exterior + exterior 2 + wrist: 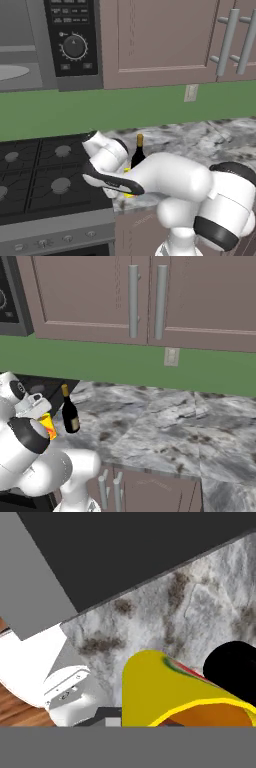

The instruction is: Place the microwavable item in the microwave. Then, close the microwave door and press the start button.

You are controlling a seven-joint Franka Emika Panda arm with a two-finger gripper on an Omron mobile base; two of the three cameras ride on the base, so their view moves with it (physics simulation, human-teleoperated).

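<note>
The microwavable item (pixel 165 692), a small yellow cup with a red mark, fills the bottom of the hand view, right up against the hand. In the right base view the cup (pixel 48 427) stands on the marble counter by the stove, with my gripper (pixel 44 417) down over it and shut on it. Slivers of the cup (pixel 129 194) peek out under my forearm. The microwave (pixel 45 75) hangs at the upper left, its cavity open and its turntable (pixel 10 72) showing beside the dial panel (pixel 74 46). The microwave door is out of view.
A dark wine bottle (pixel 69 411) stands upright just right of the cup, also seen in the left base view (pixel 138 151). The black gas stove (pixel 40 175) lies left of the cup. Brown cabinets (pixel 150 296) hang above the marble counter (pixel 165 426).
</note>
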